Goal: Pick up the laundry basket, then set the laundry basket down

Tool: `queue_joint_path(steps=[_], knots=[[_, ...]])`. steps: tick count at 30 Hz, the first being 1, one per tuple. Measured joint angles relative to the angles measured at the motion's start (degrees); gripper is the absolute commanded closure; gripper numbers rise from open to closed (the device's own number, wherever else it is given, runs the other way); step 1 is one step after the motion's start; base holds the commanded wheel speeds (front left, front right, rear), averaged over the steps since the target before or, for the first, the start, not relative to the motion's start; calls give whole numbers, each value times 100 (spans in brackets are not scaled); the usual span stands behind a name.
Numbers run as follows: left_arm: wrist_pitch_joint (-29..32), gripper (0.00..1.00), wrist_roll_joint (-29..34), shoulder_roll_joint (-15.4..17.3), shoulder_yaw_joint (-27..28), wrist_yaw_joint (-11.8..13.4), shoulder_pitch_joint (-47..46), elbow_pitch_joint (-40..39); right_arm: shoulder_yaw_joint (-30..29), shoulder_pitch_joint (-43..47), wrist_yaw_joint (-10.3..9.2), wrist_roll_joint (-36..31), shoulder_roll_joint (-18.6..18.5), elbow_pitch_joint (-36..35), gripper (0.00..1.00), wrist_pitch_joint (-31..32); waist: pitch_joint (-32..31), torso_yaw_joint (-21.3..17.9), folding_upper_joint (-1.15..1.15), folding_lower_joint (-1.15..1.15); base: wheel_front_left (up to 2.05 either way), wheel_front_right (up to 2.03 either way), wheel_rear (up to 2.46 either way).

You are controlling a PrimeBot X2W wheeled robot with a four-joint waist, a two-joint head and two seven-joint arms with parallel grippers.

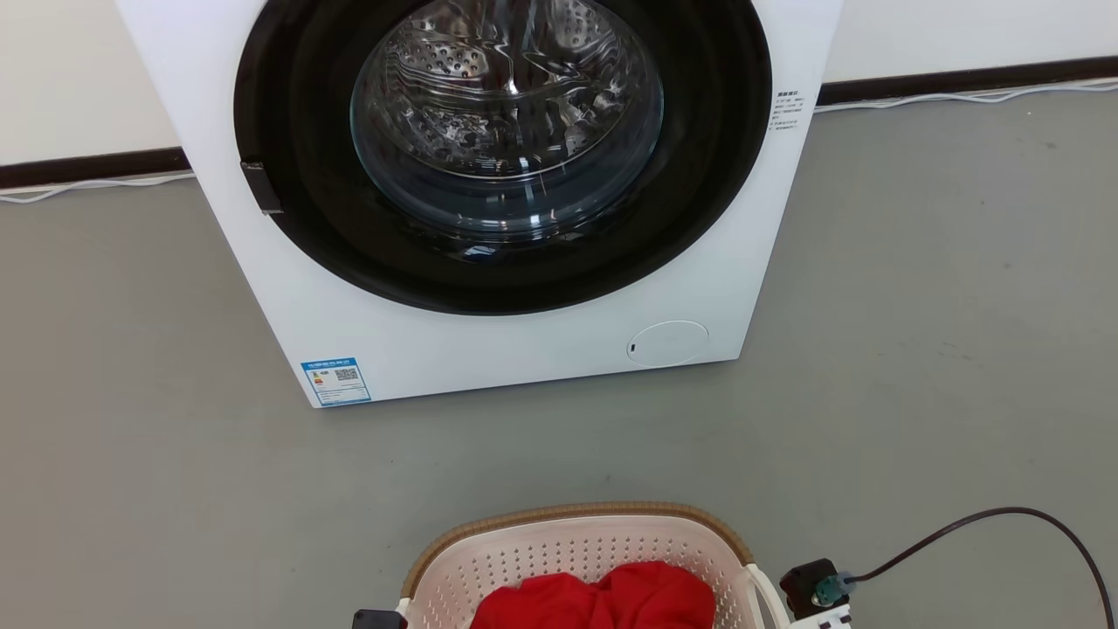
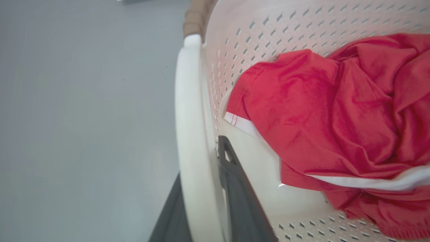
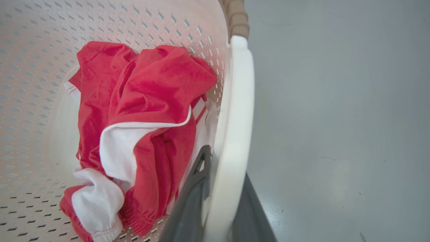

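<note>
Bright, even light, soft faint shadows, glare streaks on the washer door glass (image 1: 507, 114), wrist views bowed at edges, close foreground blurred.

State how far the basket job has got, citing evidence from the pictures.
Done: the left pincer and right pincer each straddle a white side handle of the laundry basket, apparently clamped. In hand: the lift; whether the basket has left the floor cannot be told. Left: setting it down.

Cream perforated laundry basket (image 1: 559, 550), brown woven rim (image 1: 576, 509), red-and-white garment (image 1: 603, 598), grey floor (image 1: 131, 480), white washing machine (image 1: 489, 349)
</note>
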Motion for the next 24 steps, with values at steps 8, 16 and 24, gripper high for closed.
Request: queue_joint_path(steps=[8, 16, 24], knots=[[-33, 100, -118, 0, -91, -1, -18, 30, 41, -6, 0, 52, 0, -5, 100, -4, 28, 0, 0, 0, 0, 0, 0], [-41, 100, -194, 0, -166, 0, -108, 37, 42, -22, 0, 57, 0, 8, 100, -33, 73, 26, 0, 0, 0, 0, 0], [-86, 100, -248, 0, -231, 2, -291, 56, 14, -212, 0, 70, 0, 51, 100, -112, 275, 38, 0, 0, 0, 0, 0]])
